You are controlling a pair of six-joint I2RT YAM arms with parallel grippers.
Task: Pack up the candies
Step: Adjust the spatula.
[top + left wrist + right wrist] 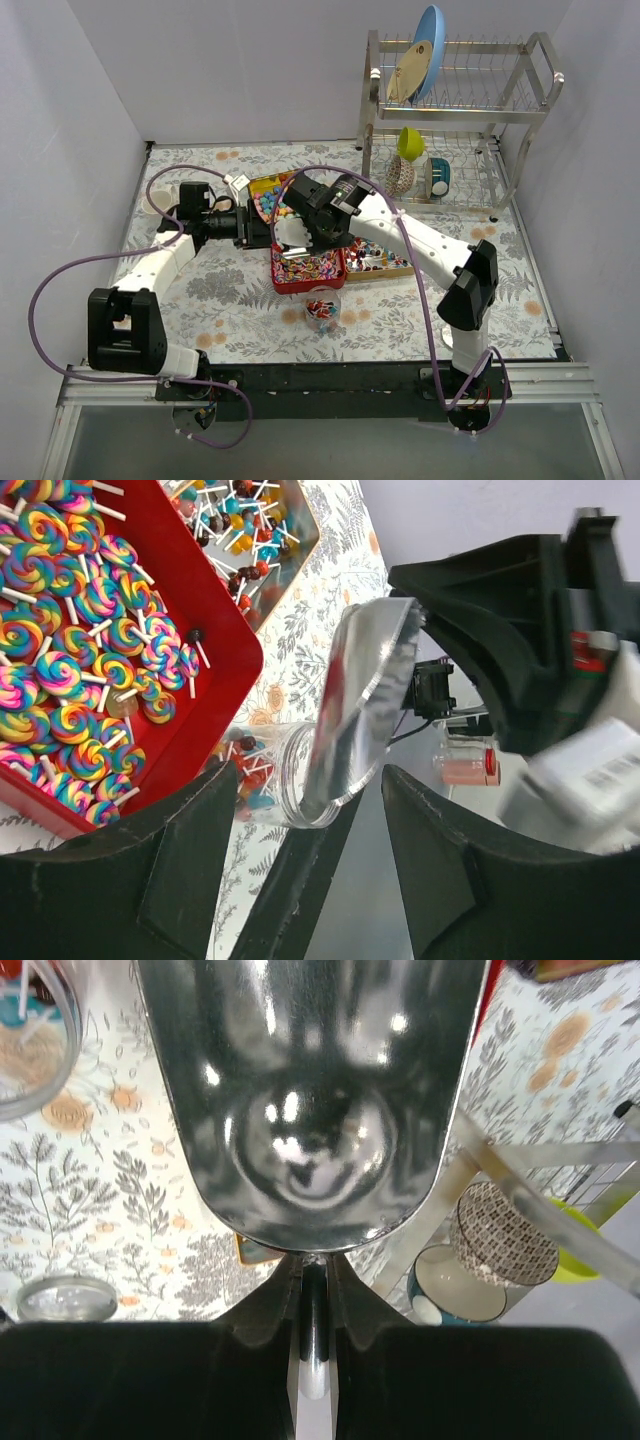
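Most candies [70, 670] lie in the red tin [228, 648] — only a few show in the glass cup [322, 312]. Right gripper [313, 1285] pinches the scoop [310, 1100] (bowl empty); left gripper [318, 790] is spread, holding nothing — packing looks barely begun.

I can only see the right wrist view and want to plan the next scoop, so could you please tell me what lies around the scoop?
Observer: The scoop is at the far end of a red tin filled with rainbow swirl lollipops.
Operator: Thanks. Where does the clear cup stand?
Observer: The cup stands just on the near side of that tin, with candies inside.
Operator: And the left arm?
Observer: The left gripper is open, close to the scoop.
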